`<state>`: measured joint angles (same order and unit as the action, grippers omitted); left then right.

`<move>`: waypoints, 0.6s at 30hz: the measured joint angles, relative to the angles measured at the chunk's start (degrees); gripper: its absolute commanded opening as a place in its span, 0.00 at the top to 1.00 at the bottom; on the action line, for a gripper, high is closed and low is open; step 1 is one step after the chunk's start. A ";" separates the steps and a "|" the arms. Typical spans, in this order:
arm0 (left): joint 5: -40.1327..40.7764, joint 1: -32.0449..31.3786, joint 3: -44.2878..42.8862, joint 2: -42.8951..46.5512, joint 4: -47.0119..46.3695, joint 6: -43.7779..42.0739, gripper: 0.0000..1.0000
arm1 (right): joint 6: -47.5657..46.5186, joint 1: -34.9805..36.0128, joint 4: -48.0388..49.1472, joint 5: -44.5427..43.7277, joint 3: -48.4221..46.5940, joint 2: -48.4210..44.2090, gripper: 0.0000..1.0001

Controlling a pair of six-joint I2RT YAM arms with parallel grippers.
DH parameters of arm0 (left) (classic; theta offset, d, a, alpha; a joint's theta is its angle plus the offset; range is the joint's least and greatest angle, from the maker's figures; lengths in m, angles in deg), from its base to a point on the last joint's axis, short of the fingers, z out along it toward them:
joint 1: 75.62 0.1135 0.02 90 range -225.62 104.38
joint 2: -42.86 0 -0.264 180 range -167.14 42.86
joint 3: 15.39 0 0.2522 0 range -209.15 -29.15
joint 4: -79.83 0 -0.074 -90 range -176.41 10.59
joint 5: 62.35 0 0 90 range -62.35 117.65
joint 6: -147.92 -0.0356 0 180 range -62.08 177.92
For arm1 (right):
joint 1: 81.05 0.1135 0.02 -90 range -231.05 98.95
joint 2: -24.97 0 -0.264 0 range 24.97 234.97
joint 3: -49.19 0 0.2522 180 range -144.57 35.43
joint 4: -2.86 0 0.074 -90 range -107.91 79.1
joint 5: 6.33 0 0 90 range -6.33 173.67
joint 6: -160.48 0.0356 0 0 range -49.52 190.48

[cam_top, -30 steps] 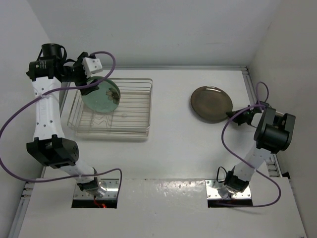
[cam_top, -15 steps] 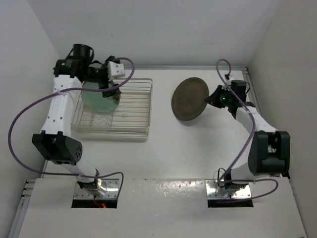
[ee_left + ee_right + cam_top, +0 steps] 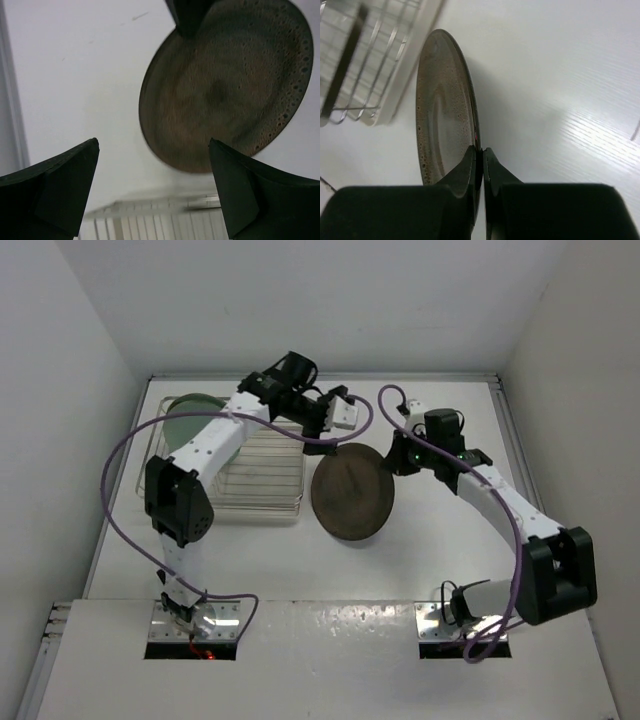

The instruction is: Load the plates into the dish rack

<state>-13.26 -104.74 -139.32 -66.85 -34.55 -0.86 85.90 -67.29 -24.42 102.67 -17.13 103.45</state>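
One pale green plate [image 3: 192,420] stands in the far left corner of the dish rack [image 3: 250,505], so that part of the loading looks done. No second green plate can be made out in any view, so whether it is racked cannot be told.

The dark brown plate [image 3: 350,495] is not yet in the rack. The right hand [image 3: 479,150] is clamped on its rim and holds it on edge and tilted, just beside the rack's right side. Whether its lower edge touches the worktop [image 3: 440,560] cannot be told.

The left hand [image 3: 325,438] hangs near the plate's far rim with its fingers spread wide and nothing between them.

By this reading the job is well under way. What is left is at least to get the brown plate upright into a free slot.
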 measured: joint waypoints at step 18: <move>-11.19 -3.15 -6.03 -13.73 3.78 -4.76 0.99 | -4.44 5.35 1.14 -2.08 4.17 -7.89 1.00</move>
<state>-24.45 -107.89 -145.35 -80.58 -30.77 -5.63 81.47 -61.93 -23.29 100.60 -12.95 95.55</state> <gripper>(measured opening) 0.204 0.032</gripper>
